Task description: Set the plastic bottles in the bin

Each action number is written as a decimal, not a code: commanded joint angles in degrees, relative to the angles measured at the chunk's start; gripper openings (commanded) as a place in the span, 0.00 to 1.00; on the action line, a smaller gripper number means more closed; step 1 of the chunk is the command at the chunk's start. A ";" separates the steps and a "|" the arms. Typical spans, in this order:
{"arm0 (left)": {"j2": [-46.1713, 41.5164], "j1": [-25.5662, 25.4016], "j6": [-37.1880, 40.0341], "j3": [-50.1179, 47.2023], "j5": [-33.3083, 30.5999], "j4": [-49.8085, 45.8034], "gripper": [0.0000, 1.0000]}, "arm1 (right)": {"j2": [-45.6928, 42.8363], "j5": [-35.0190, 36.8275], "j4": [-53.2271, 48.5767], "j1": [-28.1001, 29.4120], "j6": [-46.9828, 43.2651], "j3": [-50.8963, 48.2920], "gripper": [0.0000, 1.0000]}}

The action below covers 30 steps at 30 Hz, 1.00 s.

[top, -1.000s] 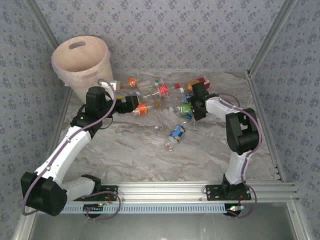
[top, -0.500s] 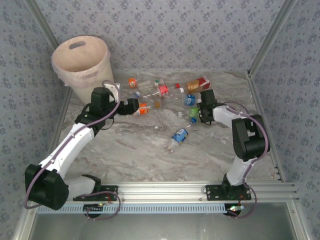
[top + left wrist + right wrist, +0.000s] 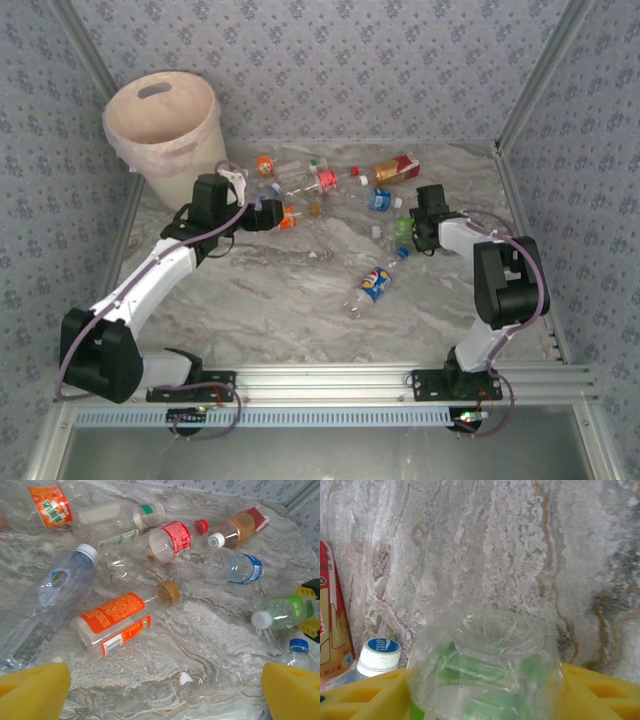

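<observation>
The cream bin [image 3: 160, 125] stands at the far left corner. Plastic bottles lie scattered across the back of the table, among them an orange-labelled one [image 3: 117, 622], a red-labelled one [image 3: 170, 540], a copper-tinted one [image 3: 395, 168] and a blue-labelled one [image 3: 375, 283] lying alone nearer the front. My left gripper [image 3: 272, 213] is open, and the orange-labelled bottle [image 3: 288, 217] lies just beyond its yellow fingertips [image 3: 30, 690]. At the right, my right gripper [image 3: 415, 228] is closing on a green-labelled bottle [image 3: 485, 645], whose clear base faces the wrist camera between the yellow fingers [image 3: 600, 690].
Metal frame posts and patterned walls close in the table on the left, right and back. A small white scrap [image 3: 185, 678] lies on the marble between my left fingers. A white-and-blue cap [image 3: 379, 656] sits beside the green-labelled bottle.
My right gripper has drawn back to the right and is closing on the green-labelled bottle. The lone blue-labelled bottle rolled toward the front right. My left gripper crept right toward the orange-labelled bottle.
</observation>
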 commanded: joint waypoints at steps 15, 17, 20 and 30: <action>6.21 -4.58 3.47 3.80 -0.44 0.59 0.98 | -11.79 6.31 15.45 -1.02 -15.84 -6.14 0.49; 6.16 -4.54 3.71 3.67 -0.02 0.63 0.98 | -14.31 6.83 15.85 -1.10 -18.35 -7.18 0.48; 6.17 -4.67 4.05 3.37 1.55 1.43 0.98 | -18.55 6.68 17.64 -1.00 -25.02 -8.64 0.47; 8.26 -6.76 6.95 5.17 12.78 7.21 0.98 | -24.23 -1.96 22.11 6.87 -43.01 -8.63 0.46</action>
